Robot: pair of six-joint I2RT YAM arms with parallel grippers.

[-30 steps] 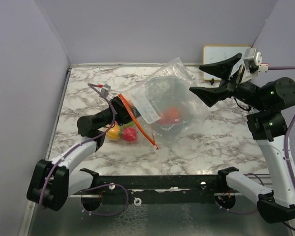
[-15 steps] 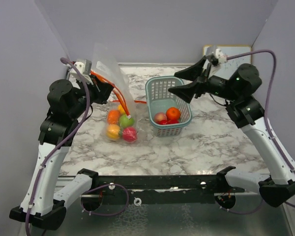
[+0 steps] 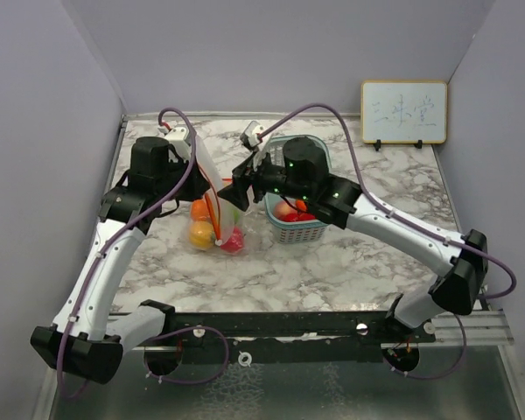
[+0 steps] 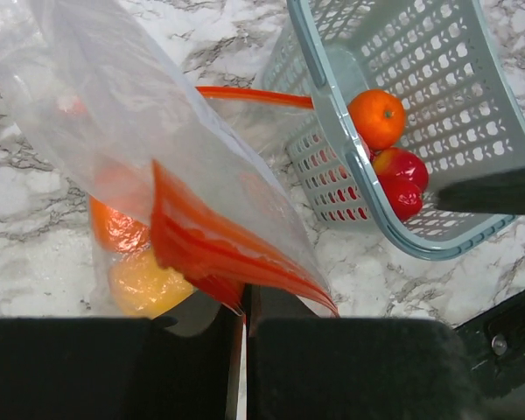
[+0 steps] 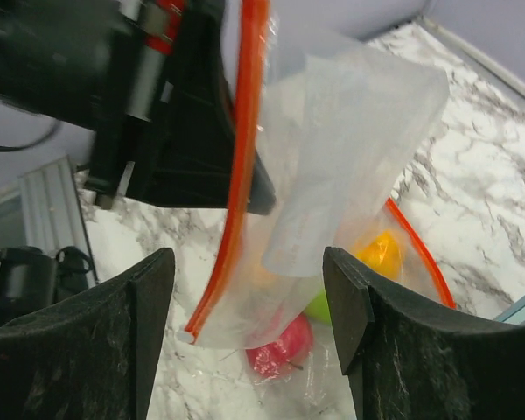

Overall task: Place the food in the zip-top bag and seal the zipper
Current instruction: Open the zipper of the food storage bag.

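Observation:
The clear zip-top bag (image 3: 219,229) hangs at the table's left with its mouth lifted. My left gripper (image 3: 198,175) is shut on the zipper (image 4: 227,262), the red-orange strip caught between its fingertips (image 4: 243,315). Food in the bag: an orange fruit (image 4: 114,229), a yellow one (image 4: 144,284), a red one (image 5: 280,346) and a green one (image 5: 319,306). My right gripper (image 5: 249,297) is open and straddles the bag's hanging edge. The zipper strip (image 5: 236,175) runs down between its fingers without touching either pad. More food, an orange fruit (image 4: 376,118) and a red one (image 4: 401,171), lies in the teal basket (image 4: 332,131).
The teal mesh basket (image 3: 308,232) stands just right of the bag, partly under my right forearm. A small whiteboard (image 3: 403,111) leans on the back wall at the right. Walls close in the table at left, back and right.
The bag went from draped over the basket to hanging at the left from my raised left gripper. My right arm swung from the back right to the bag, its jaws narrowing somewhat.

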